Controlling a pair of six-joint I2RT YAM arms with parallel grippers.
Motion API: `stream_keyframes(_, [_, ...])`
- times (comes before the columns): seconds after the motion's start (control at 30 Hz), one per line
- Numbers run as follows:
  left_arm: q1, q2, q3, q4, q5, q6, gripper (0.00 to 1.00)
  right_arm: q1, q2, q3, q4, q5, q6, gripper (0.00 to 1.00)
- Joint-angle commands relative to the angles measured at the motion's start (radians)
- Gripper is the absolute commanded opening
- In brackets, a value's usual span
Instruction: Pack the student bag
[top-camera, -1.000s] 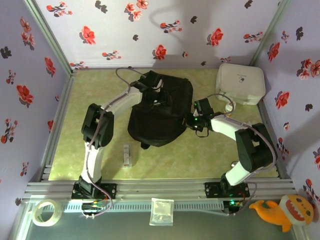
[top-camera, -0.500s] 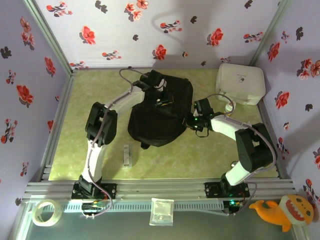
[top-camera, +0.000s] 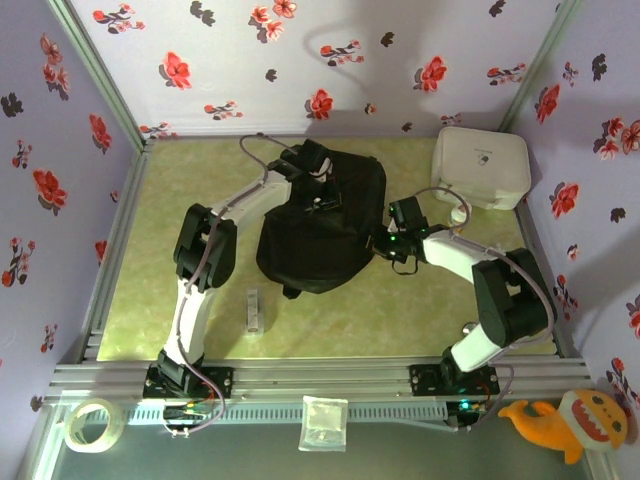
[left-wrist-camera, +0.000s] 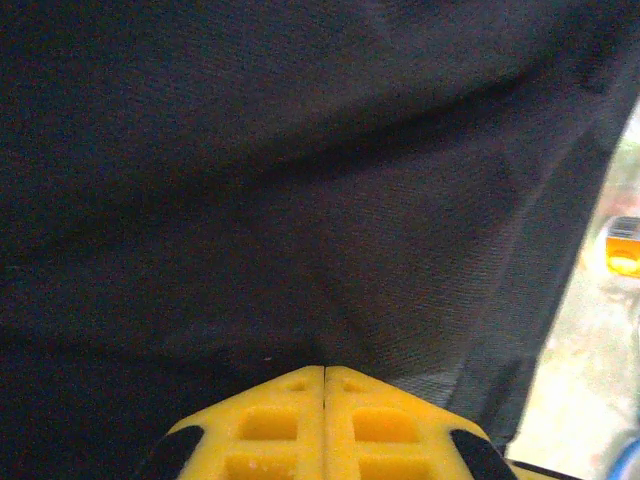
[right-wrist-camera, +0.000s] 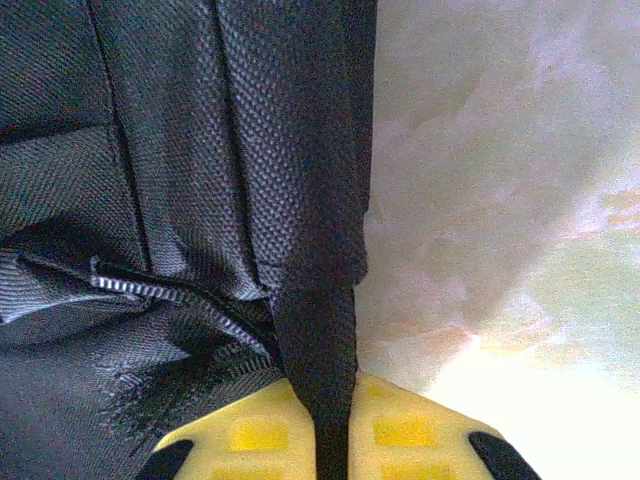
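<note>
Right end effector (right-wrist-camera: 322, 390) pinches a flat strap (right-wrist-camera: 315, 320) of the coarse-woven student bag (right-wrist-camera: 180, 130).

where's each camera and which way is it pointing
Top: above and behind the robot, looking down on the table; left arm, right arm, bag.
Left wrist: on the left gripper, facing bag fabric; shut yellow fingers at bottom.
Right wrist: on the right gripper, facing bag edge and table; fingers pinch a strap.
All share the bag.
</note>
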Motion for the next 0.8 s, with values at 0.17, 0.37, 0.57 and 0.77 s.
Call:
stream_keyframes(0.17, [0.025,-0.181,-0.099,-0.078,-0.328,0.121,0.0,-0.04,-0.061,-0.021,-0.113,0.225,0.02,0.1])
stream_keyframes(0.37, [0.073,-0.248,-0.185,-0.084,-0.443,0.151,0.0,-0.058,-0.041,-0.007,-0.119,0.269,0.003,0.1])
stream_keyframes(0.57, [0.112,-0.269,-0.237,-0.077,-0.477,0.154,0.0,-0.065,-0.009,0.06,-0.161,0.407,-0.055,0.1])
stream_keyframes(0.77, [0.131,-0.271,-0.255,-0.081,-0.48,0.145,0.0,-0.072,0.047,0.137,-0.142,0.387,-0.139,0.13])
